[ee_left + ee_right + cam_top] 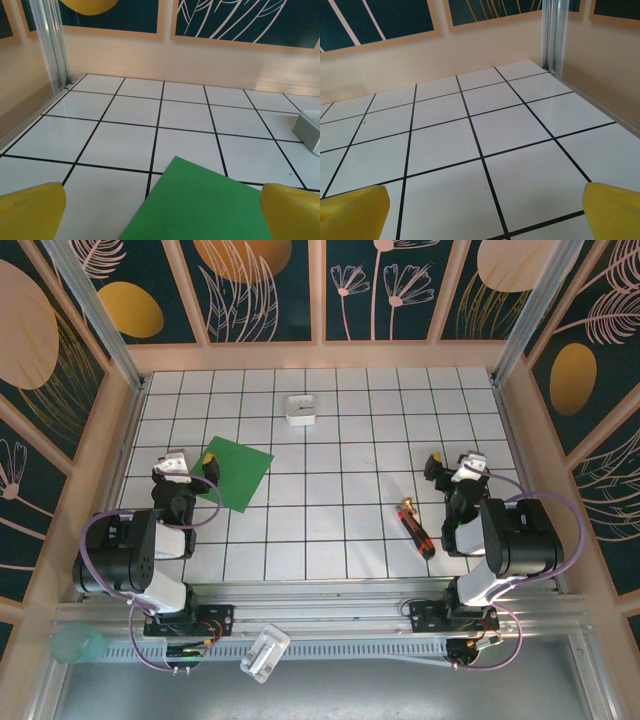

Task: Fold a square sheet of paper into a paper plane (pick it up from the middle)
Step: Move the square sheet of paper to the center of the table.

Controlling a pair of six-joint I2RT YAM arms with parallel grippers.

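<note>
The square sheet of paper (236, 473) is lying flat on the tiled table (340, 440), its edge below the fingers of the left gripper (161, 212); it and the right gripper (481, 210) are standing wide open, gripping nothing

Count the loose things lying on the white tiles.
3: the square sheet of paper at the left; a small white box near the far wall; a red-and-black screwdriver at the right. More may lie hidden.

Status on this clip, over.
Left gripper open, right gripper open, both empty. Green sheet flat, unfolded, at left gripper. Screwdriver well clear of it.
</note>
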